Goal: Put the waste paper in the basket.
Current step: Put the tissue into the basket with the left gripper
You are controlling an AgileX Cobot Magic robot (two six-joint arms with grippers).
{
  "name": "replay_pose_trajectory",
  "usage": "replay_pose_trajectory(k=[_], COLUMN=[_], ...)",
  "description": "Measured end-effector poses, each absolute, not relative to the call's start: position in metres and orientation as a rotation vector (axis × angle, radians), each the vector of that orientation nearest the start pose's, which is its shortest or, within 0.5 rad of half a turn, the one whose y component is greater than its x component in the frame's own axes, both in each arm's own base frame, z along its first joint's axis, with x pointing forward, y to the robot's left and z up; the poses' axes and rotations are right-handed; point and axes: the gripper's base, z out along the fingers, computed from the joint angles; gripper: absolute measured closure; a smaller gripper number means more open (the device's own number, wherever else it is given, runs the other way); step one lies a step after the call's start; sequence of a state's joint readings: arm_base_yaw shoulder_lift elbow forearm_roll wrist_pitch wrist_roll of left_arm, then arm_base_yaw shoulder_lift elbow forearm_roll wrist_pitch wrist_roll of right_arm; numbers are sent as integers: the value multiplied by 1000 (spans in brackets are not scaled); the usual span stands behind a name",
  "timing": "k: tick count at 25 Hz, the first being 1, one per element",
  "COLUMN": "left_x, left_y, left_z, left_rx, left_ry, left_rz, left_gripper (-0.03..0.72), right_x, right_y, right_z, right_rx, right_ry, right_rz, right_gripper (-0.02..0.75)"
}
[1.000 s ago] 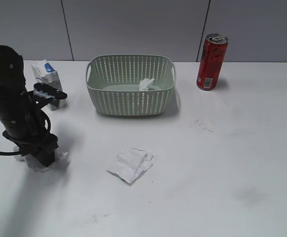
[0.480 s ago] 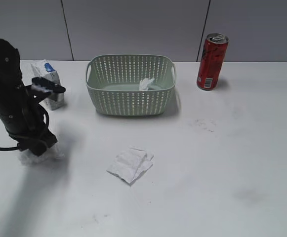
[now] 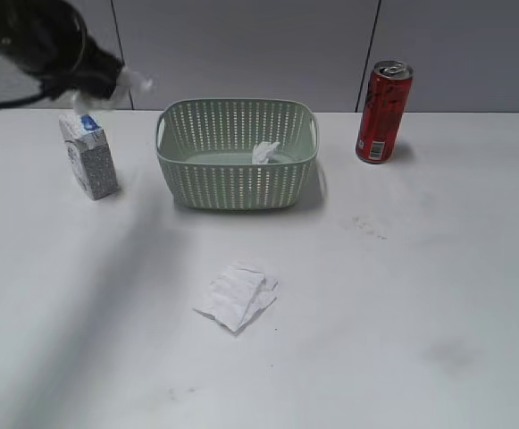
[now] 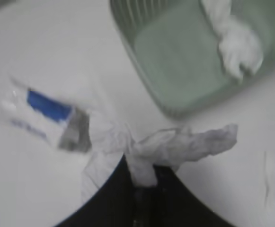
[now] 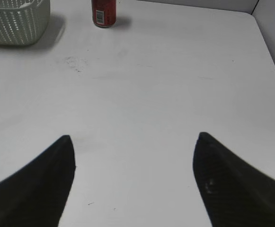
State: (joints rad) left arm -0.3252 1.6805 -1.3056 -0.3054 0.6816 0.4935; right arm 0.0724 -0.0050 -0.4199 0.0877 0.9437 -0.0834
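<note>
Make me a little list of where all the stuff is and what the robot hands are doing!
left gripper: shut on a paper wad, up in the air
right gripper: open, holding nothing
basket: has one wad inside
wad on table: in front of the basket
carton: upright, left of the basket
red can: upright, right of the basket

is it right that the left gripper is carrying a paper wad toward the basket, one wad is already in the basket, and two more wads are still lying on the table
Not quite: only one wad still lies on the table, as the exterior view shows. The rest holds: the left gripper holds a wad near the basket, and another wad already sits inside it.
</note>
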Motion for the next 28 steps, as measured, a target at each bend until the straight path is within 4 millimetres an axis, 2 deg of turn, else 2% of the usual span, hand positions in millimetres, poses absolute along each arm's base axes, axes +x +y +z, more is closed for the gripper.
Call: replay_pose_trajectory(k=[4, 8, 10, 12, 16, 23, 26, 28], left_x=[357, 362, 364, 367, 376, 393, 396, 395], left_y=[-155, -181, -193, -206, -225, -235, -237, -237], left_z=[309, 326, 326, 319, 288, 224, 207, 201], left_rx=[617, 516, 490, 483, 495, 528, 537, 532], left_ry=[2138, 1897, 1821, 1778, 1788, 1909, 1951, 1981], left_rz=[-342, -338, -330, -323, -312, -276, -271, -282], left_gripper=[657, 657, 657, 658, 658, 658, 643, 591], right_x=[7, 7, 7, 7, 7, 7, 7, 7], right_y=[7, 7, 7, 7, 7, 7, 7, 7], right_z=[264, 264, 264, 264, 264, 264, 264, 264], right_rx=[-150, -150, -150, -150, -149, -149, -150, -150], right_ry=[1995, 1995, 1995, 1995, 1995, 1995, 1995, 1995], right_rz=[97, 97, 97, 97, 98, 98, 97, 96], right_gripper=[150, 150, 150, 150, 150, 150, 150, 150])
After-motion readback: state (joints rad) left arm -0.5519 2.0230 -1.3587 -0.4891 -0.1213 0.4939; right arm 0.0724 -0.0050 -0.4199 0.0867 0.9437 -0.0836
